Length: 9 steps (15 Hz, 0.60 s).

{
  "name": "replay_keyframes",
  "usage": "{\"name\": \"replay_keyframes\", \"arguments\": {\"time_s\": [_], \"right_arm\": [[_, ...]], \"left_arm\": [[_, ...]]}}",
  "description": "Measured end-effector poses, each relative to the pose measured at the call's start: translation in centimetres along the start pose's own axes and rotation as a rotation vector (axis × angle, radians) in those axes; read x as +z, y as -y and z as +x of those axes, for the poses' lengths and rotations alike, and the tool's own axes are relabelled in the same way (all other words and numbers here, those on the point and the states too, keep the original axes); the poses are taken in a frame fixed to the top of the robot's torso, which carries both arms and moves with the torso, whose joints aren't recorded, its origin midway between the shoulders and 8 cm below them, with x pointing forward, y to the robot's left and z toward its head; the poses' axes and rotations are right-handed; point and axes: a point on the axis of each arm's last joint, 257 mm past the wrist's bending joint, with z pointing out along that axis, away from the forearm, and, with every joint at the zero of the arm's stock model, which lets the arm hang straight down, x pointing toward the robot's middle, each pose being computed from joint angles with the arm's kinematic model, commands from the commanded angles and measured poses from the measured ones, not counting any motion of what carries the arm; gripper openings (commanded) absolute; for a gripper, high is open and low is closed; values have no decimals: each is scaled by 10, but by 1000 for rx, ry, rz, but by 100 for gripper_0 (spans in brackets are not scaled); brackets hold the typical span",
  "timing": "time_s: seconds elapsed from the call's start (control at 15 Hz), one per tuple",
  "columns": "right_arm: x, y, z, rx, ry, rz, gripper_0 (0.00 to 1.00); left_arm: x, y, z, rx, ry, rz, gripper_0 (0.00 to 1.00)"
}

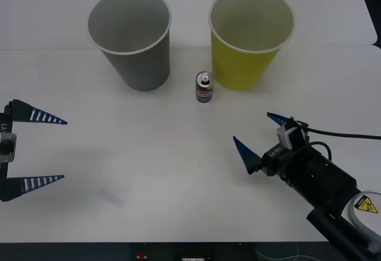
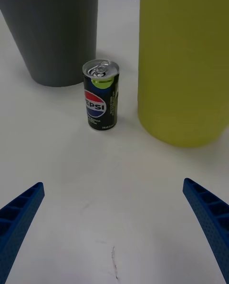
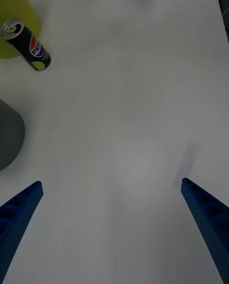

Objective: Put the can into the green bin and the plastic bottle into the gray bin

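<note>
White tabletop (image 1: 178,184) spreads across the scene. At the far side, the gray bin (image 1: 132,38) stands upright on the left and the green bin (image 1: 250,35) upright on the right, apart from each other. Between them, slightly nearer and just beside the green bin's base, the can (image 1: 204,87) stands upright, pull-tab up.

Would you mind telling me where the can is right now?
In the front view the can stands upright on the table, between the gray bin and the green bin, closer to the green one.
</note>
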Motion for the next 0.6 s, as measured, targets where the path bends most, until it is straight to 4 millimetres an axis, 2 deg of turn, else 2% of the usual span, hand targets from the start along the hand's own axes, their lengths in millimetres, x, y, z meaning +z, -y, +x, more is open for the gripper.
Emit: {"name": "replay_keyframes", "arguments": {"time_s": [0.6], "right_arm": [[63,-20,-3,149,54,130,100]], "left_arm": [[0,0,0,0,0,0,100]]}}
